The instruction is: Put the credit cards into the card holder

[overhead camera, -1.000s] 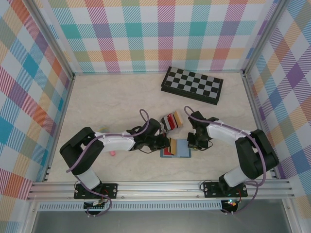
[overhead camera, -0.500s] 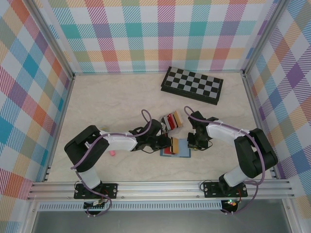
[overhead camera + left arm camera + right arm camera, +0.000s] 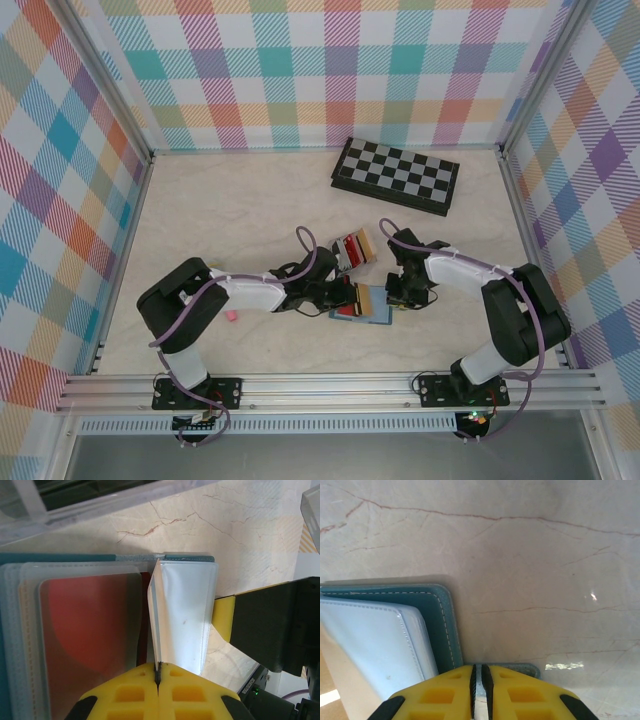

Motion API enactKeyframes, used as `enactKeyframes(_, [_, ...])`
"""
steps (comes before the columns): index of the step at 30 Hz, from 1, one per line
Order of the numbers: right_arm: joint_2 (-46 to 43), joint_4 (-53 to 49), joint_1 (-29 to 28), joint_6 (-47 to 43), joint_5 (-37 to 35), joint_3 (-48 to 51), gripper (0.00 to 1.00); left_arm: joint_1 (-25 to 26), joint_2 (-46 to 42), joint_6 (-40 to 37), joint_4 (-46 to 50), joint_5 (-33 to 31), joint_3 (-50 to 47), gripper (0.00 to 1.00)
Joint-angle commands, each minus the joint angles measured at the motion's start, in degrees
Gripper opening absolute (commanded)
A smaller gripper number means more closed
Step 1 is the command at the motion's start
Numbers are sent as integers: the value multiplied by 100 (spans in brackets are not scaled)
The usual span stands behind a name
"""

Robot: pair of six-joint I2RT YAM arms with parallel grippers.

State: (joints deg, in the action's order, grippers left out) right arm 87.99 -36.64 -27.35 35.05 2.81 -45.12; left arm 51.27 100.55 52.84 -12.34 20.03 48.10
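At the near middle of the tabletop (image 3: 230,210), the card holder (image 3: 380,306) is laid open and flat between the two hands. The left hand (image 3: 350,297) is reached in from the left, and its yellow fingers (image 3: 130,692) are pressed together on the lower edge of a tan card (image 3: 365,298). In the left wrist view this card (image 3: 155,615) is seen edge-on, held upright over the open holder, just beside a white plastic flap (image 3: 185,620). A red card (image 3: 85,630) is seen lying flat inside a clear sleeve of the holder, to the left of the held card.

The right hand (image 3: 398,296) is set at the holder's right edge. In the right wrist view its fingers (image 3: 445,692) are closed down to a narrow slit, and the teal rim of the holder (image 3: 442,620) is pinched between them, flat against the tabletop.

A small pink stick (image 3: 231,315) is left on the tabletop near the left arm, well apart from the holder. Just beyond the holder a grey rack (image 3: 341,258) is placed, with several cards (image 3: 356,246) stood upright in it. Farther back, near the rear wall, a folded chessboard (image 3: 396,175) is laid flat.
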Motion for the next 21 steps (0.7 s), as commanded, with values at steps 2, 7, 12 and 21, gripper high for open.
enactKeyframes(2, [281,96,-6,-152,5,64,17,147,14,-349,699,93,160,0])
enactKeyframes(7, [298,107,-6,-152,40,65,17,122,-98,-671,1113,136,176,0])
enactKeyframes(12, [315,132,-7,-188,104,61,16,72,58,-842,1253,322,381,0])
enactKeyframes(21, [326,211,-2,-165,330,43,16,76,468,-698,1110,421,727,0])
